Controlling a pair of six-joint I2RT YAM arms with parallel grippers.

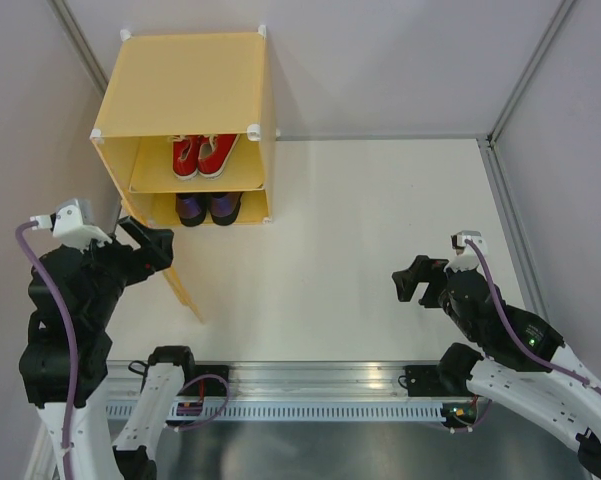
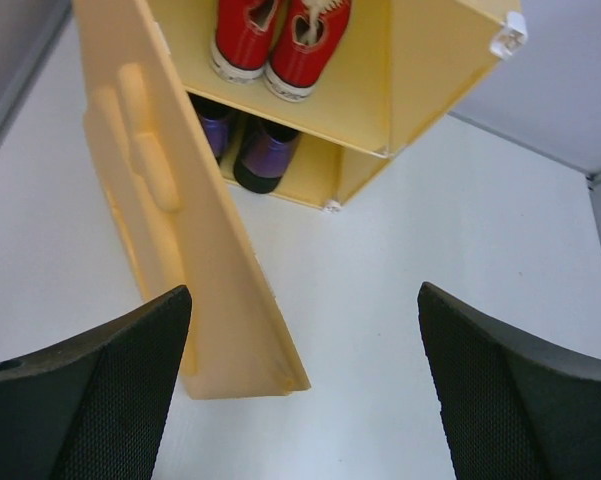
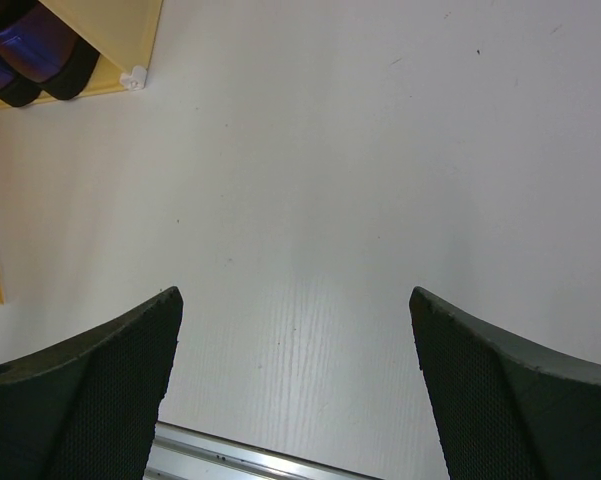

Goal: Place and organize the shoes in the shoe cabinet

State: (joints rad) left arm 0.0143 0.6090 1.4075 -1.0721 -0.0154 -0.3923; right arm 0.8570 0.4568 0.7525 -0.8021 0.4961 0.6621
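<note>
Shoes (image 2: 305, 45) in cabinet (image 2: 430, 70), beyond left fingers (image 2: 100, 400)

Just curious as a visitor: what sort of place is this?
Likely a robot test booth: left arm and right arm bolted by a metal rail, plain walls around a white table, one shoe cabinet.

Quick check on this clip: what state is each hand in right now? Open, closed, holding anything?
Left hand: open, holding nothing.
Right hand: open, holding nothing.

White tabletop (image 1: 380, 250); pale grey wall panels (image 1: 380, 60); metal corner posts (image 1: 526, 70); aluminium rail (image 1: 320, 385) at near edge.
</note>
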